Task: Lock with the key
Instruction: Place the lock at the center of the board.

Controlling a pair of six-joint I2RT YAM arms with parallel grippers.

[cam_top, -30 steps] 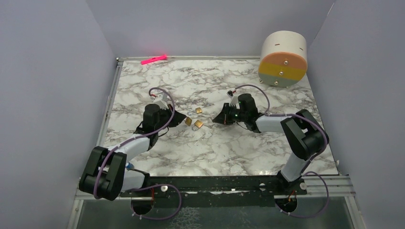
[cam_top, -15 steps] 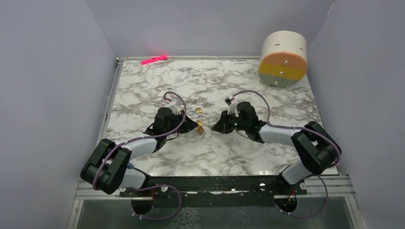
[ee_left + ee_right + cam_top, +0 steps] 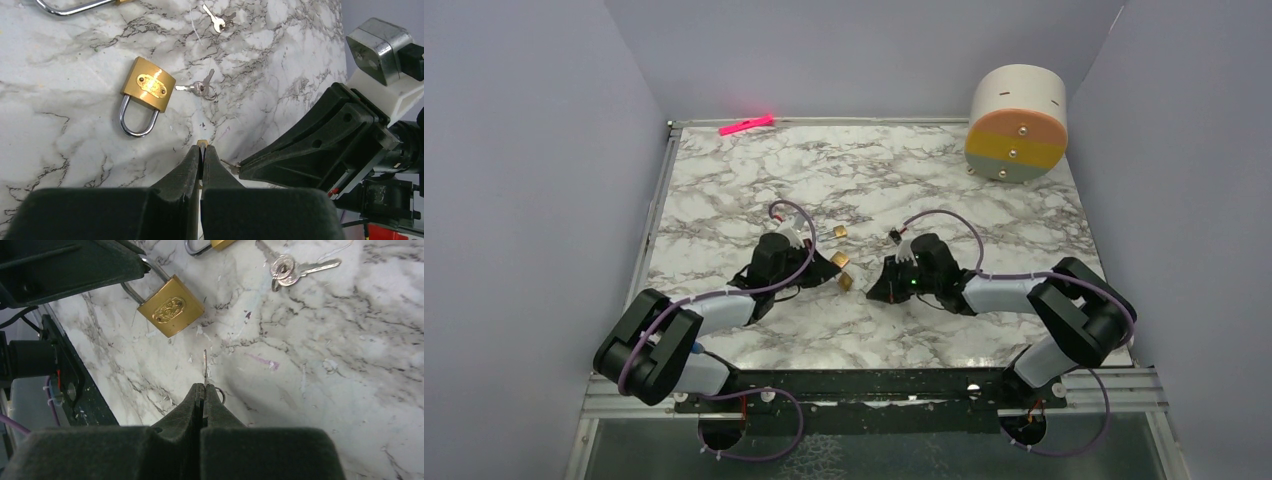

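Note:
My left gripper (image 3: 834, 272) is shut on a small brass padlock (image 3: 847, 283), held by its silver shackle. In the right wrist view the padlock (image 3: 170, 306) hangs from the left fingers (image 3: 75, 265), its body toward me. In the left wrist view only a brass sliver (image 3: 201, 144) shows at the gripper's (image 3: 202, 151) tips. My right gripper (image 3: 876, 291) is shut on the thin silver key (image 3: 204, 365), blade pointing at the padlock with a short gap between. The key tip also shows in the left wrist view (image 3: 230, 165).
Two more brass padlocks (image 3: 838, 232) (image 3: 840, 261) lie just beyond the grippers. Spare key bunches (image 3: 200, 89) (image 3: 218, 20) lie near them. A cream, orange and green drum (image 3: 1016, 122) stands at back right, and a pink marker (image 3: 746, 125) at back left.
Both grippers have moved nearer me and closer together. The left carried the padlock rightward; the right brought the key toward me, so the gap between them has shrunk.

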